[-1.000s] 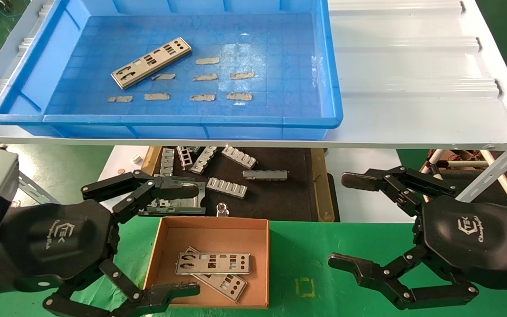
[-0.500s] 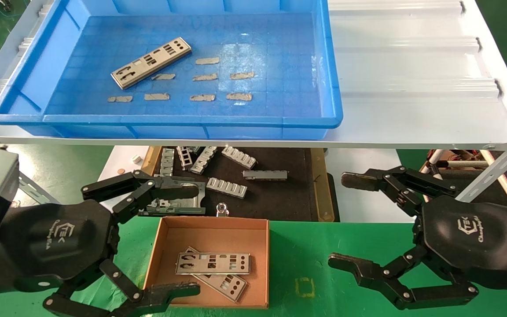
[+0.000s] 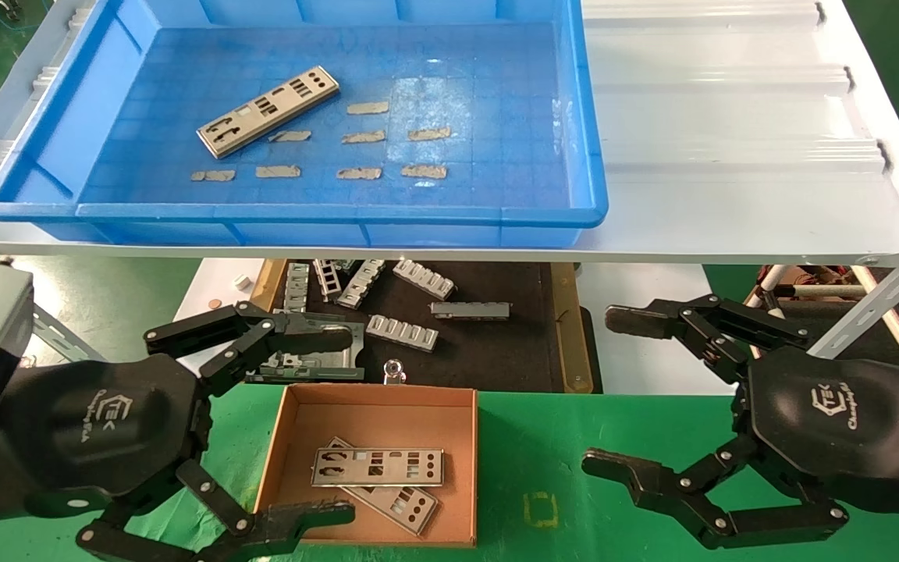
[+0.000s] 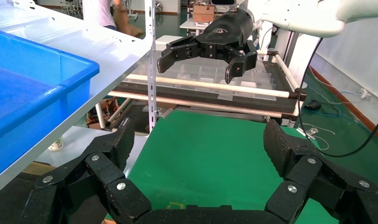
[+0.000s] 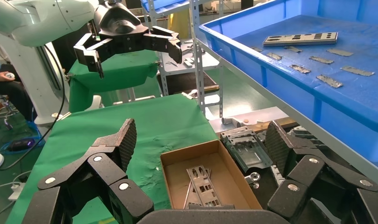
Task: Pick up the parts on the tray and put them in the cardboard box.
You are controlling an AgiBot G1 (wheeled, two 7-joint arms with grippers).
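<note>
Left claw (image 3: 250,425) spread wide, empty, at box's 9 o'clock; right claw (image 3: 625,394) likewise spread, parked at 3 o'clock. Cardboard box (image 3: 461,468) holds two plates; one part (image 3: 268,111) waiting on tray (image 3: 340,211) at 12.

Head cam looks fwd & down from above: blue tray (image 3: 44,156) on the far shelf, cardboard box (image 3: 278,453) close below. Left wrist cam sits low behind its own fingers, faces across the green mat (image 4: 210,158) twd the right gripper (image 4: 203,58). Right wrist cam faces back twd the left gripper (image 5: 131,51); shares box (image 5: 170,163) & tray (image 5: 252,51) w/ head cam
</note>
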